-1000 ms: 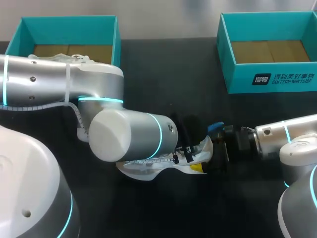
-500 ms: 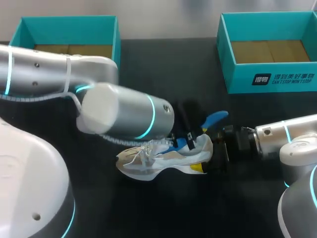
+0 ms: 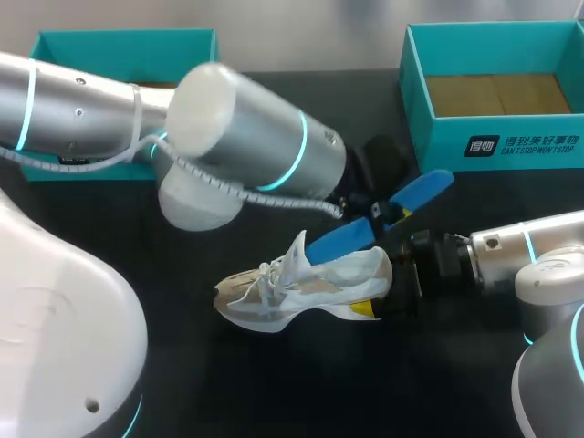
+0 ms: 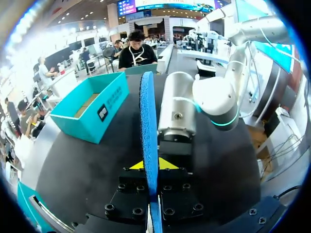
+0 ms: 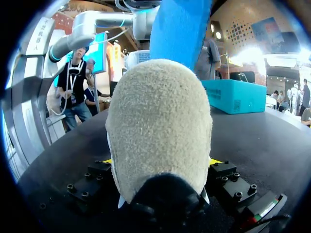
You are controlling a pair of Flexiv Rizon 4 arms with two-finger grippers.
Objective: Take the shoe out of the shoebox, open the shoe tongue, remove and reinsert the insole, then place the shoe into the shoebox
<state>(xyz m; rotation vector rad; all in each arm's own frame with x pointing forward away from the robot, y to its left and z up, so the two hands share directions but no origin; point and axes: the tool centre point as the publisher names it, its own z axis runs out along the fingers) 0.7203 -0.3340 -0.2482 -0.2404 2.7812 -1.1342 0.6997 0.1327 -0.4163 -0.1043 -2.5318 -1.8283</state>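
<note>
A white and beige shoe lies on its sole on the black table, toe to the left. My right gripper is shut on its heel; in the right wrist view the beige heel fills the space between the yellow tips of the gripper. Above the shoe's opening my left gripper is shut on a blue insole, which slants up to the right with its lower end near the tongue. In the left wrist view the insole stands edge-on between the gripper's tips.
One open teal shoebox stands at the back right, and another teal shoebox at the back left behind my left arm. The right box also shows beyond the insole in the left wrist view.
My left arm has risen and swung back and to the right, drawing the blue insole up out of the shoe. The shoe is now uncovered. The right gripper kept still on the heel.
</note>
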